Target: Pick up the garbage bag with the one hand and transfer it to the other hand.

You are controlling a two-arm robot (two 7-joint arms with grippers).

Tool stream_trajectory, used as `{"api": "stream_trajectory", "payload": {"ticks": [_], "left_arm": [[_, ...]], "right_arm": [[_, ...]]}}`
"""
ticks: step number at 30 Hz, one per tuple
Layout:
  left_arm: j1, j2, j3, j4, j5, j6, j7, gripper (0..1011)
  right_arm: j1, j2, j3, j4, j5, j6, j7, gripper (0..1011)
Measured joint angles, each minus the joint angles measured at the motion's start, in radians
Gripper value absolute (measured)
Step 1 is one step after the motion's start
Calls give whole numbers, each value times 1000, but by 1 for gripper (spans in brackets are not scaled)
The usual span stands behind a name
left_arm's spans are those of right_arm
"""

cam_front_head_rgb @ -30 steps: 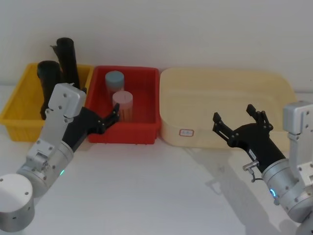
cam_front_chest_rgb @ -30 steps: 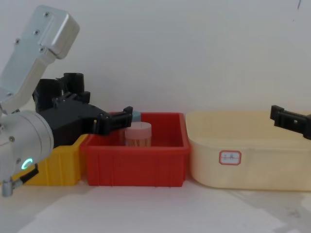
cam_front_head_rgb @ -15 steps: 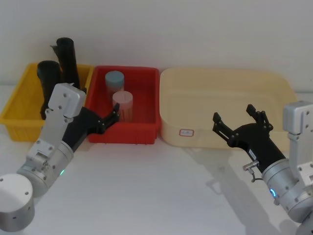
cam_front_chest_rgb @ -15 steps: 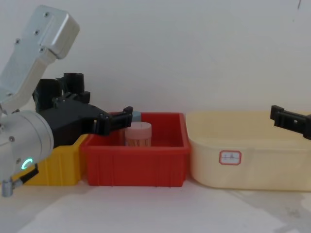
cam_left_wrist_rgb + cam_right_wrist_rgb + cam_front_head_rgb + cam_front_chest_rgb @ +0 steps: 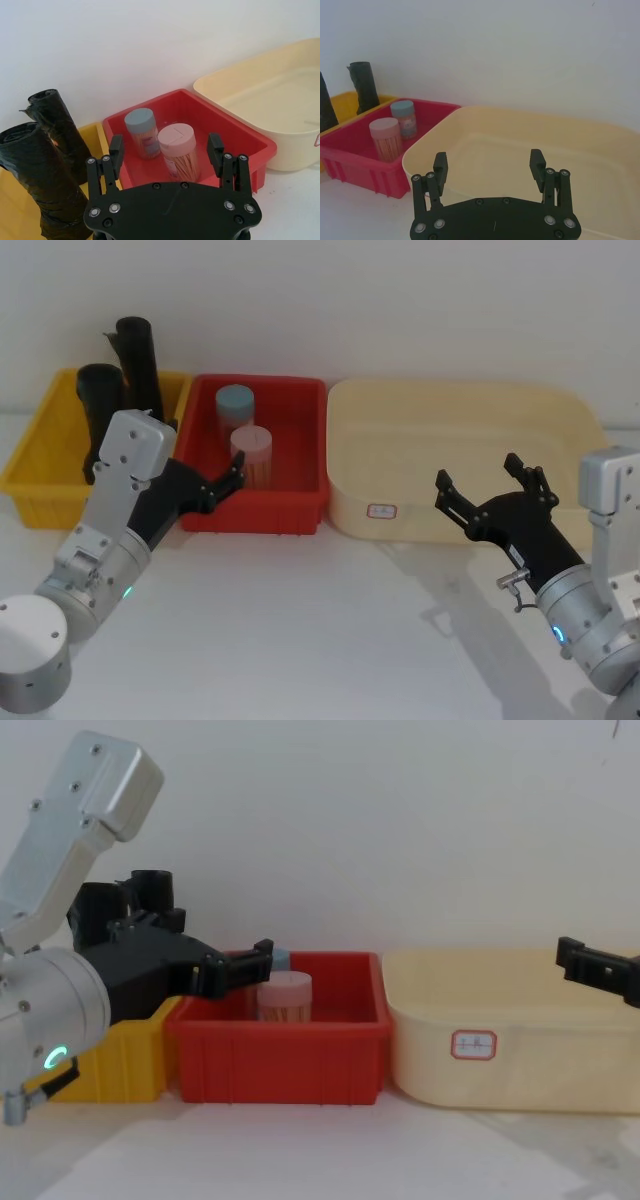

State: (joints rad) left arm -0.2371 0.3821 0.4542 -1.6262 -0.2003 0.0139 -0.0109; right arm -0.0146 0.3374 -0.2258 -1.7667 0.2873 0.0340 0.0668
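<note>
The garbage bag [image 5: 97, 405], a thick black roll, stands upright in the yellow bin [image 5: 40, 502] at the far left of the white bench [image 5: 330, 620], beside a slimmer black roll [image 5: 138, 360]. Nothing grips it. The left claw [image 5: 222, 483] hovers near it, at the red bin's [image 5: 260, 515] front left corner, its fingers spread wide and empty. The right claw [image 5: 480, 480] hangs wide open and empty at the front of the cream tub [image 5: 420, 515]. Judging from this, both the pickup and the handover are yet to be done.

Table [image 5: 320, 640]: yellow bin [image 5: 40, 502], red bin [image 5: 260, 512], tub [image 5: 410, 520]
</note>
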Motion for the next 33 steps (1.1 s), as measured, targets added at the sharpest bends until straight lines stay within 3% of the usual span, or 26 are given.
{"api": "stream_trajectory", "payload": {"ticks": [26,31,33], "left_arm": [[0,-2,-2,-2,-1,4,-1,1001],[4,-5,-13,-22,-18,36,-1,1001],[12,-7,-28,-56,-37,74,1,1001]], "right_arm": [[0,0,0,0,0,0,0,1001],[0,0,0,0,0,0,0,1001],[0,0,0,0,0,0,0,1001]]}}
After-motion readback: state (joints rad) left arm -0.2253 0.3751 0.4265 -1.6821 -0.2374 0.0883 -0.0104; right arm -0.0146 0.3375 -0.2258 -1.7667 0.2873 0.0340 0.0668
